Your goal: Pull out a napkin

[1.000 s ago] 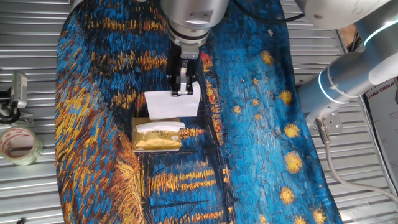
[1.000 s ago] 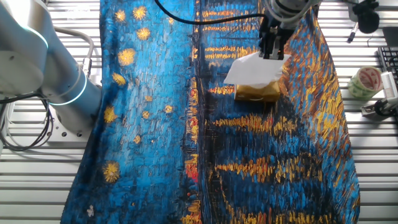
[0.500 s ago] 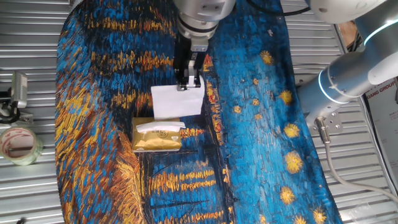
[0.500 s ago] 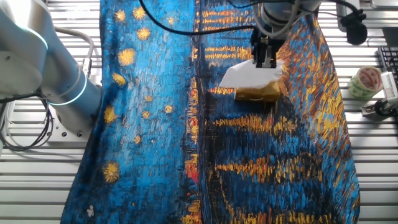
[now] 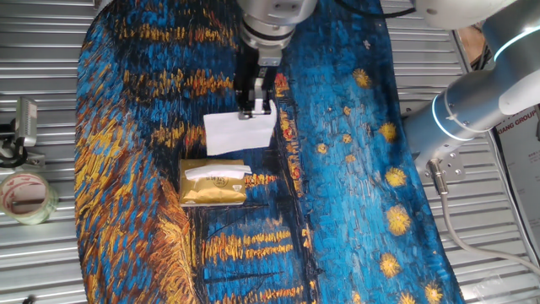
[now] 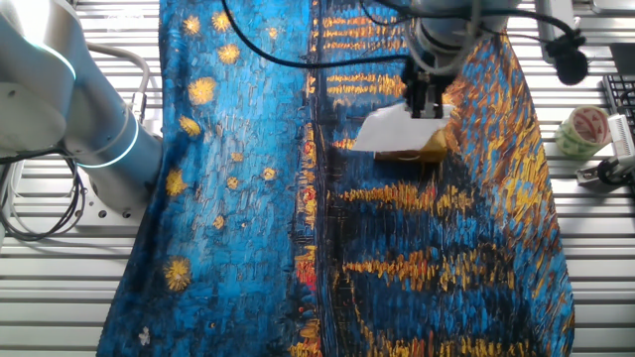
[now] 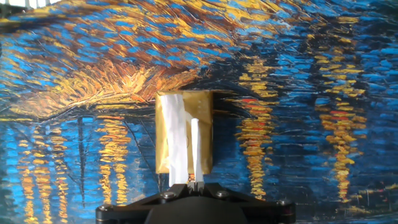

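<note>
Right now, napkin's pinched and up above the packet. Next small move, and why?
Probably carry the napkin sideways off the gold packet, then set it on the cloth. The gripper has its jaws shut on the sheet's top edge, and the sheet looks clear of the packet, where another white sheet shows in the slot.

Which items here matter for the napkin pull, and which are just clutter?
In the job:
- napkin, white sheet pinched at its edge
- end effector, shut on the napkin
- gold tissue packet, more white tissue showing at its slot

Lying about:
- tape roll, off the cloth on the metal table
- painted cloth, just the surface cover
</note>
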Robot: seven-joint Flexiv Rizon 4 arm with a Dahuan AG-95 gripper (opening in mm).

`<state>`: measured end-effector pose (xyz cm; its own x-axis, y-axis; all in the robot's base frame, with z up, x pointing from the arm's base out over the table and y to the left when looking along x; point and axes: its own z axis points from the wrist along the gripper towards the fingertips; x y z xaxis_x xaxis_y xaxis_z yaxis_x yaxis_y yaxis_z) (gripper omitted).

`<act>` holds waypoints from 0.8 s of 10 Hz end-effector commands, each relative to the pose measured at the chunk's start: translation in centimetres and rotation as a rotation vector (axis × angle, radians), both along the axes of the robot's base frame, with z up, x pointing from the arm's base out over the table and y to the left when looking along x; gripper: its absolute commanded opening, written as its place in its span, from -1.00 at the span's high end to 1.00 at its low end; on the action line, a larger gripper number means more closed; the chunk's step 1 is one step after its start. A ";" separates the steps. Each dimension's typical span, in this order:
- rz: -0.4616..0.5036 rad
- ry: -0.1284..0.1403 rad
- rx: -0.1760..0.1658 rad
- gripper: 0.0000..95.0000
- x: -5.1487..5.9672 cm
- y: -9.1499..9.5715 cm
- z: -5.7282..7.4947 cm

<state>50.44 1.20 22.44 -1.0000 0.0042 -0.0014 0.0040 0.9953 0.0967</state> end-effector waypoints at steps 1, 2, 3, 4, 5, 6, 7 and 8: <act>0.002 -0.064 -0.061 1.00 -0.2 -0.3 -0.4; 0.004 -0.073 -0.067 1.00 -0.2 -0.4 -0.6; 0.007 -0.089 -0.078 1.00 -0.2 -0.6 -0.9; 0.006 -0.094 -0.079 1.00 -0.2 -0.7 -1.0; 0.008 -0.096 -0.074 1.00 0.0 -1.0 -1.3; 0.013 -0.093 -0.068 1.00 0.2 -1.3 -1.7; 0.017 -0.093 -0.065 1.00 0.4 -1.5 -2.0; 0.021 -0.093 -0.063 1.00 0.4 -1.7 -2.2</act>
